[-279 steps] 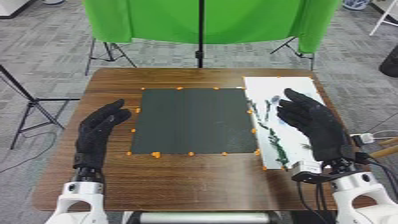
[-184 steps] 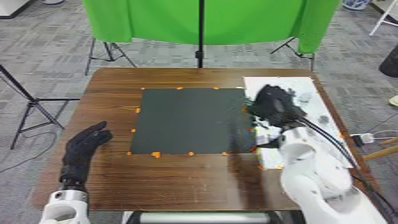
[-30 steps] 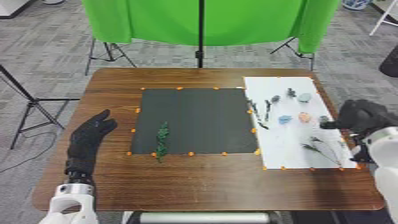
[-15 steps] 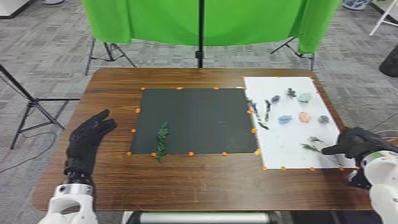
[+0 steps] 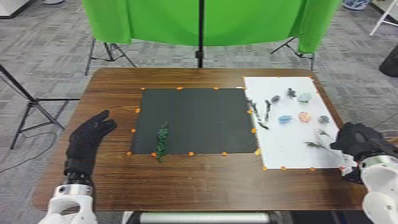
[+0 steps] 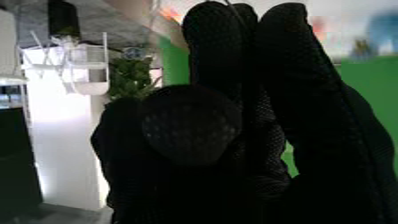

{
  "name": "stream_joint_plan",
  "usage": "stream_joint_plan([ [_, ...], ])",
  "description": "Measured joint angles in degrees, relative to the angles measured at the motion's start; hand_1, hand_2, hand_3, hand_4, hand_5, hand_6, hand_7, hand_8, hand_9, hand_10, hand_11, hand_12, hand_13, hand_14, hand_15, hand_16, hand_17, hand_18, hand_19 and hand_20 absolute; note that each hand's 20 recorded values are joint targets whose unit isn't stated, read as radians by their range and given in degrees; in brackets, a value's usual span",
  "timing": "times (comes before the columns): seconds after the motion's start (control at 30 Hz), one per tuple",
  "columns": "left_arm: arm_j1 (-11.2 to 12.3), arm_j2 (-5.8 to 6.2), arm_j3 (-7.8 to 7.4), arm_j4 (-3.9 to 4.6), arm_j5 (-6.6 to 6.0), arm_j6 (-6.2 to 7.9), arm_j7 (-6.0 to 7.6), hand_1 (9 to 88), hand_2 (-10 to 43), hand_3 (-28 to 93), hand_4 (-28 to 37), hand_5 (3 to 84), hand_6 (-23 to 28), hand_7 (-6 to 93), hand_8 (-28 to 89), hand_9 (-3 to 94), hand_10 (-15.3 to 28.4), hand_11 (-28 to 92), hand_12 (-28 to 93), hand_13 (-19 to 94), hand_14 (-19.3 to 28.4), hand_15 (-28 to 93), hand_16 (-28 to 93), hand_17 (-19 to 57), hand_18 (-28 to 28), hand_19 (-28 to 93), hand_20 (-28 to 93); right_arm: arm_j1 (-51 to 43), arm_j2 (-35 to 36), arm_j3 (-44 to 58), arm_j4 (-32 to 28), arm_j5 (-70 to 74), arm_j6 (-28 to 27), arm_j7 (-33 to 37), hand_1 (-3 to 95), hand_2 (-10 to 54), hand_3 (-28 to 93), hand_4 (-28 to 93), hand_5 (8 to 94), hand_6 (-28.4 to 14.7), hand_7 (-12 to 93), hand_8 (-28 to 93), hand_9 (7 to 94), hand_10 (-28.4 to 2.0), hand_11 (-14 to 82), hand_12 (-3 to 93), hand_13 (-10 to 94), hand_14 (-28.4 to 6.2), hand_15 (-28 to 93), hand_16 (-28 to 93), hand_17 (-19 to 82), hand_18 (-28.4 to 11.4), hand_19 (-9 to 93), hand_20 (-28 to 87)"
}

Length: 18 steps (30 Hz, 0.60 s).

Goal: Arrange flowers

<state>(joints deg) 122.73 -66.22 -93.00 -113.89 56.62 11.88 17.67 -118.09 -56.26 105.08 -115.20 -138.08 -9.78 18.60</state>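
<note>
In the head view my right hand [image 5: 355,141] is at the right edge of the white sheet [image 5: 289,159], its fingers round the stem end of a branched dark sprig [image 5: 314,145]. In the right wrist view the thumb of the right hand [image 6: 191,125] lies folded against the fingers, and a thin stem [image 6: 235,11] shows by the fingertips. A green leafy sprig [image 5: 163,142] lies on the dark board [image 5: 195,120], over its front edge. Dark narrow sprigs [image 5: 267,110], a blue flower [image 5: 285,119] and a pink flower [image 5: 305,117] lie on the sheet. My left hand [image 5: 86,137] is open left of the board.
More small blooms lie on the sheet, among them a pale green one [image 5: 305,97] and a grey-blue one [image 5: 323,119]. Orange tabs line the board and sheet on the brown table [image 5: 204,185]. A green cloth [image 5: 249,25] hangs behind.
My right hand came down from beside the sheet's middle to the branched sprig and closed on its stem. One of the sprig's heads has shifted slightly right and away. The left hand has moved lower and to the side.
</note>
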Motion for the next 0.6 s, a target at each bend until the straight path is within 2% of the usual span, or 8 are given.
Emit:
stream_joint_plan([
  [0.17, 0.2, 0.00, -0.01, -0.09, -0.04, 0.00, 0.00, 27.8, -2.2, 65, -15.6, 46.4, 2.4, 14.7, -5, 46.1, 12.9, 20, 17, 40, 15.8, 15, 4, 10.4, 10.5, 3, 23, 1.9, -0.3, -3.0, -6.0, 7.6, 5.7, 3.6, 58.9, -9.5, 53, -13, 83.3, 0.4, 25, 13, 93.6, -8.9, 33.1, 23.5, 94, -1.1, 58, 28, 66, -10.1, 93, 53],
  [0.3, 0.3, 0.00, -0.01, -0.11, -0.04, -0.02, 0.00, 27.8, -2.2, 65, -15.6, 46.3, 2.5, 14.5, -5, 46.1, 12.9, 20, 17, 40, 15.8, 15, 4, 10.4, 10.5, 3, 23, 9.1, -0.3, -12.6, -8.4, 8.9, 7.3, 4.7, 58.8, -9.5, 54, -13, 83.6, 0.1, 25, 13, 93.7, -9.0, 33.3, 23.4, 94, -1.0, 58, 27, 67, -10.1, 93, 53],
  [0.43, 0.3, -0.01, -0.01, -0.11, 0.01, -0.26, -0.15, 27.8, -2.2, 65, -15.6, 46.3, 2.5, 14.3, -5, 46.0, 12.9, 20, 17, 40, 15.7, 15, 4, 10.3, 10.5, 3, 23, 19.2, -2.1, -24.5, -6.4, 8.9, 7.2, 5.1, 58.7, -9.5, 54, -12, 83.7, -0.1, 25, 13, 93.7, -9.3, 33.9, 23.4, 94, -0.9, 58, 27, 67, -10.0, 93, 53],
  [0.6, 0.2, -0.04, 0.02, -0.11, 0.05, -0.71, -0.67, 27.8, -2.2, 65, -15.6, 46.4, 2.5, 14.3, -5, 46.1, 12.9, 20, 17, 40, 15.8, 15, 4, 10.3, 10.6, 2, 23, 29.4, -9.2, -35.6, 0.0, 8.8, 6.2, 5.7, 58.8, -9.5, 54, -12, 84.1, -0.4, 24, 14, 93.7, -9.6, 34.6, 23.3, 94, -0.9, 59, 26, 67, -10.0, 93, 54],
])
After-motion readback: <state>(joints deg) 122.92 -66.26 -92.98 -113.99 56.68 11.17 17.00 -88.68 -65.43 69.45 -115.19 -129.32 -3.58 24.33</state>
